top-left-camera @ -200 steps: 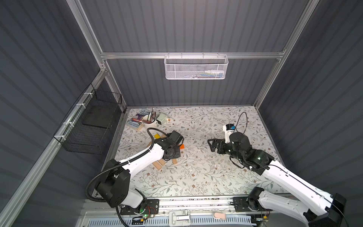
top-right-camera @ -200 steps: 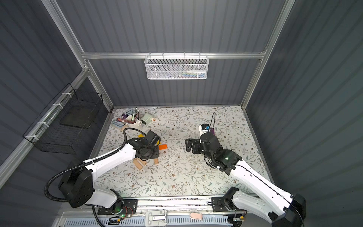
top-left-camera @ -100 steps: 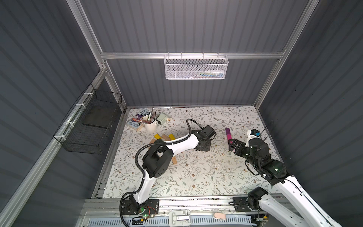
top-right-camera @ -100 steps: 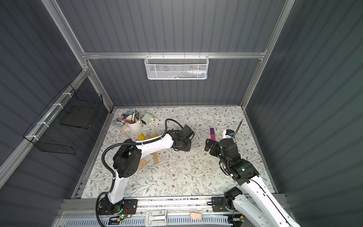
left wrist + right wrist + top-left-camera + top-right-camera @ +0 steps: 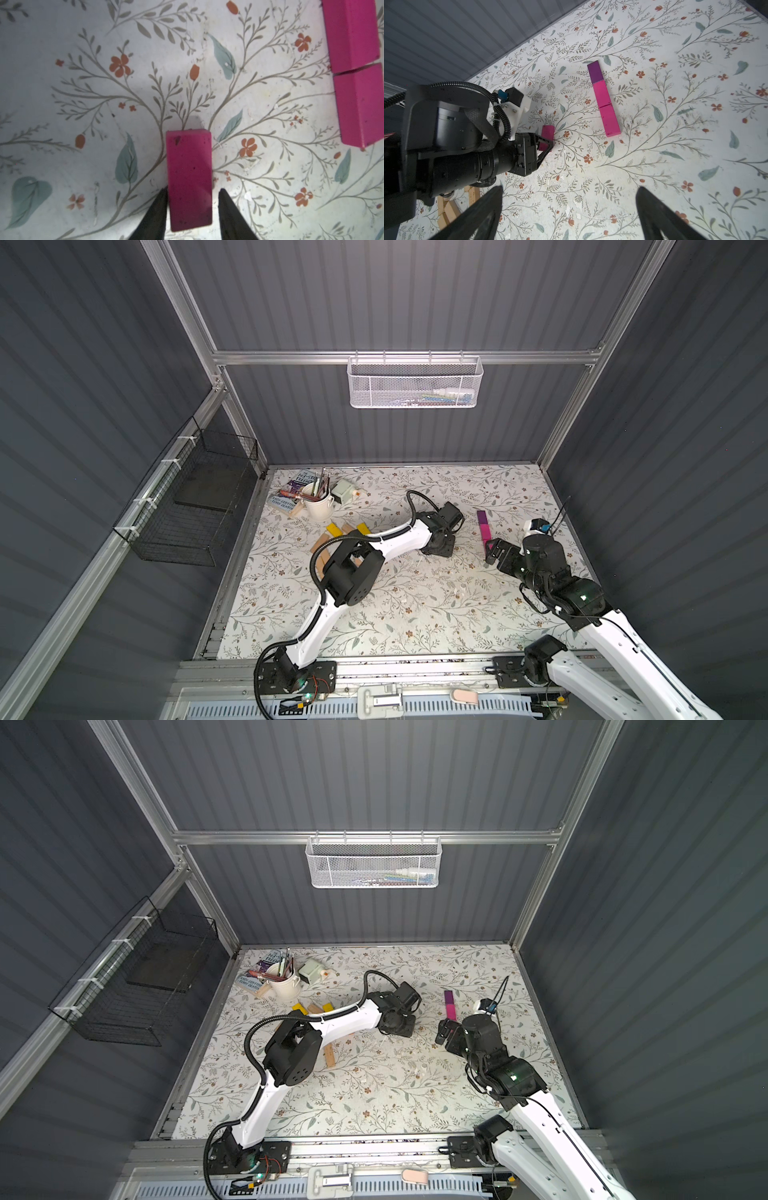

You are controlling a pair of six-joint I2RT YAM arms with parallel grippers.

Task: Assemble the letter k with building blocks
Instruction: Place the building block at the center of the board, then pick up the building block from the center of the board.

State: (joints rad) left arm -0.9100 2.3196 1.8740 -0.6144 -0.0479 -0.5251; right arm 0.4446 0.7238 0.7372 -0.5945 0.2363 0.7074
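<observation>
Evidently, a branch of the k is being laid: a pink block (image 5: 189,178) is lying flat on the worktop (image 5: 83,104), near the row of three blocks (image 5: 602,97) (one purple, two pink, end to end) but apart from it and roughly parallel to it. It is being straddled by the left claw (image 5: 193,190), whose jaws are standing slightly parted, a sliver of gap showing on one side, so the block is judged as being let go rather than pinched. The right claw (image 5: 571,207) is being held spread wide and empty near the row's end. The coming move is being shaped by that gap: the loose block is needing to be turned slantwise and slid until one end meets the row's middle, without the row being nudged; a second branch is being awaited from the spare blocks (image 5: 332,528).
</observation>
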